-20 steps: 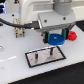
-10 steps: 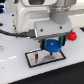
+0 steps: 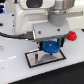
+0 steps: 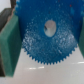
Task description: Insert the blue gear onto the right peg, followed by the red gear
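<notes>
carrying the blue gear (image 3: 49,48) pinched in its fingers (image 4: 9,47) just above the grey plate (image 3: 33,60), the arm is on the first step and next must centre the hub hole over the right peg, hidden here, while the red gear (image 3: 73,36) waits on the bench (image 3: 10,67) to the exterior view's right.

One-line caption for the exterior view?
Gripper holds the blue gear above the grey plate; red gear waits aside.

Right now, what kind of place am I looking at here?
Probably a lab bench or simulated test setup for robot assembly: a plain white table, a small grey black-rimmed plate, and toy-like parts, the blue gear and the red gear.
</notes>
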### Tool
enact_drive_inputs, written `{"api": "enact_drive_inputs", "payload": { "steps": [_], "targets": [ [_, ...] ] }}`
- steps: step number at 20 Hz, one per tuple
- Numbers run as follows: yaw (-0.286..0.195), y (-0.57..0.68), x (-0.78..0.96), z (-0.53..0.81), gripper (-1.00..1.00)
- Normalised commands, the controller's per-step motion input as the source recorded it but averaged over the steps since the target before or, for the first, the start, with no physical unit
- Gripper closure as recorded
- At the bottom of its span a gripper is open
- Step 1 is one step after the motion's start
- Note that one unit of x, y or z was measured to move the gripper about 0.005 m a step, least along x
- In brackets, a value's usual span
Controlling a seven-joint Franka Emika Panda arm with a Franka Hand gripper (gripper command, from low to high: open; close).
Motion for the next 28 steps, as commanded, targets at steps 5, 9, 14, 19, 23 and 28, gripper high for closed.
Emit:
{"api": "enact_drive_inputs", "payload": {
  "steps": [5,9,14,19,23,28],
  "targets": [
    [0.0,0.06,0.25,0.27,1.0],
    [0.0,-0.19,0.21,-0.05,1.0],
    [0.0,-0.16,0.19,-0.11,1.0],
    [0.0,0.02,0.3,0.08,1.0],
    [0.0,0.26,0.52,0.37,1.0],
    [0.0,0.02,0.26,0.09,1.0]
  ]
}}
